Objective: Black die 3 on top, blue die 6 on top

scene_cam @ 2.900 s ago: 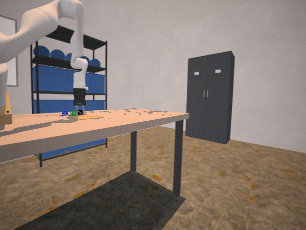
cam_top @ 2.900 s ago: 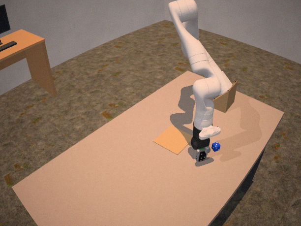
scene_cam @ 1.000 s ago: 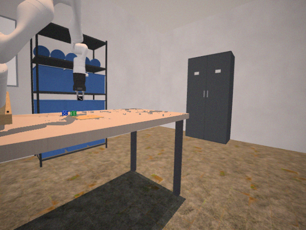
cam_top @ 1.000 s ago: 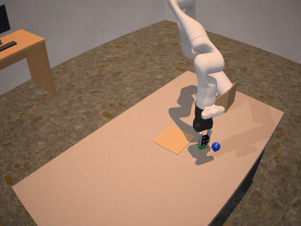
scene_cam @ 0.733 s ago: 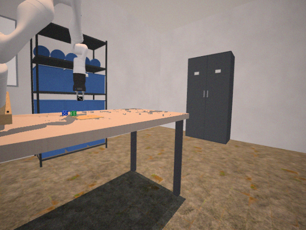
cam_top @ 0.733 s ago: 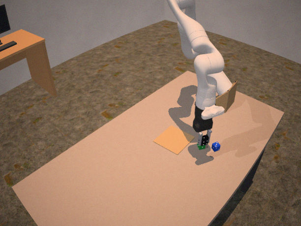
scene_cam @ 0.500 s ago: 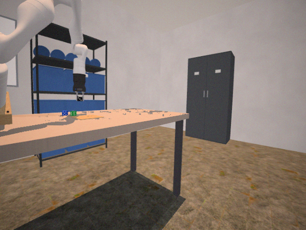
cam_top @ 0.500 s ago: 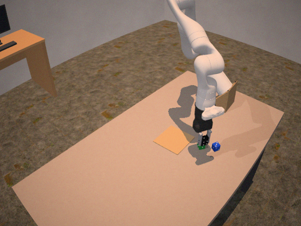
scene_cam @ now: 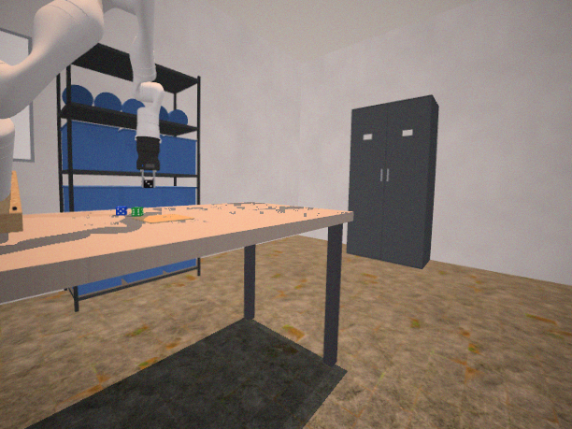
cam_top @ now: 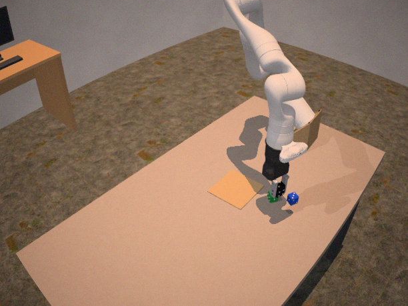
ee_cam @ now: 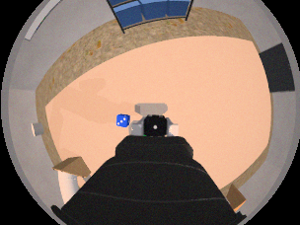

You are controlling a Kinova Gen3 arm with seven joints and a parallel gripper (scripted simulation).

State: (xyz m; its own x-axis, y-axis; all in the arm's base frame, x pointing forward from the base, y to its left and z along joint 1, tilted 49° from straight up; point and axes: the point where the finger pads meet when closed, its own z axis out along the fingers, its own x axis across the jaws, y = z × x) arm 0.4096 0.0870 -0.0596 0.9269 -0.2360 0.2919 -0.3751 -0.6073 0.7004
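Seen from the top, 2 dice [cam_top: 293, 199] [scene_cam: 121, 210] [ee_cam: 122, 120] lie right of the mat [cam_top: 235, 189] [scene_cam: 166, 218], 1 die [cam_top: 280, 189] [scene_cam: 148, 184] [ee_cam: 155, 125] in the claw [cam_top: 279, 188] [scene_cam: 148, 185] [ee_cam: 155, 123].

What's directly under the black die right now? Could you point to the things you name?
Tabletop [cam_top: 153, 217] [scene_cam: 286, 214] [ee_cam: 207, 78], well below the raised black die [cam_top: 280, 189] [scene_cam: 148, 183] [ee_cam: 155, 125]. The die hides the spot straight beneath it from the wrist view.

This looks like a workroom or lab: a white jointed robot arm [cam_top: 269, 52] [scene_cam: 69, 25] at a pale wooden table [cam_top: 163, 237] [scene_cam: 200, 240], a black metal shelf rack [scene_cam: 198, 162] of blue containers, a tall dark-grey two-door cabinet [scene_cam: 367, 185], and an orange-brown wooden desk [cam_top: 56, 91] with a black monitor [cam_top: 5, 27].
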